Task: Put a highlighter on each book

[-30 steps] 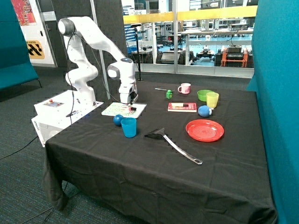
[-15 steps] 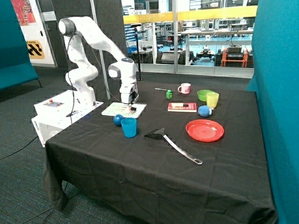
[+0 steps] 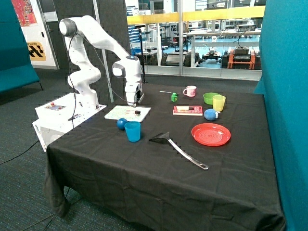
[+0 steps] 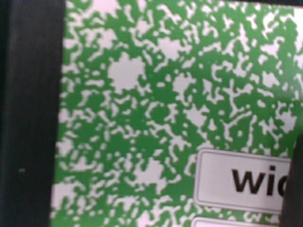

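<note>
- Tool (image 3: pixel 134 101) hangs above the green-speckled book (image 3: pixel 127 113); it is open; a red highlighter (image 3: pixel 136 112) lies on that book.
- Red book (image 3: pixel 187 110) carries a pale highlighter (image 3: pixel 184 108); both placements look done; next move is probably to lift clear.
- Blue cup (image 3: pixel 133 131), blue ball (image 3: pixel 121 123) and spatula (image 3: pixel 179 149) sit nearby on the worktop (image 3: pixel 159 178); nothing blocks.
</note>
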Motion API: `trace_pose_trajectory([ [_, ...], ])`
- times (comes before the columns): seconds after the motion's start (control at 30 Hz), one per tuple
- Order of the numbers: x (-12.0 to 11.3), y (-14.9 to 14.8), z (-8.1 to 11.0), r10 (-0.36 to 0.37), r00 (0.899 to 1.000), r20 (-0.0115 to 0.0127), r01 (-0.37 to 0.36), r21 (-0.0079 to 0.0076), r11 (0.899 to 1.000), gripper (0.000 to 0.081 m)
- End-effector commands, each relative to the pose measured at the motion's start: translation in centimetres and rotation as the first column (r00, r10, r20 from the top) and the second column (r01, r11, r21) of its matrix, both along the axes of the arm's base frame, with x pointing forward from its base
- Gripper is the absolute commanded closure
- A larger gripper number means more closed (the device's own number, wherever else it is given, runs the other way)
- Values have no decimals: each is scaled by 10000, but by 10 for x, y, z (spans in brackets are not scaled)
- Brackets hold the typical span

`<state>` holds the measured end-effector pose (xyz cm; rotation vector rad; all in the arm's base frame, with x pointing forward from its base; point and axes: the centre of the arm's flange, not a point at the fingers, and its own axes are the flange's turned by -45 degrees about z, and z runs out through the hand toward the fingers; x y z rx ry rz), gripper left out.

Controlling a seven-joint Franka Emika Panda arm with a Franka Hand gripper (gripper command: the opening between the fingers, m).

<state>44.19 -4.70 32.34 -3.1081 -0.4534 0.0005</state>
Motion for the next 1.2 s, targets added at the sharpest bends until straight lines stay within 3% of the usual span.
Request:
trace_pose_trajectory([
  [0.0, 1, 14, 22, 388, 9992, 4, -388, -6, 9992, 112],
  [0.07, 2, 19, 26, 504, 9987, 4, -504, -6, 9987, 127],
  [0.23, 5, 36, 40, 905, 9959, 4, -905, -6, 9959, 262],
  [0.37, 8, 47, 48, 1059, 9944, 4, -1059, -6, 9944, 204],
  [0.77, 12, 69, 55, 1382, 9904, 4, -1382, -6, 9904, 219],
  [1.17, 34, 86, 57, 1650, 9863, 4, -1650, -6, 9863, 221],
])
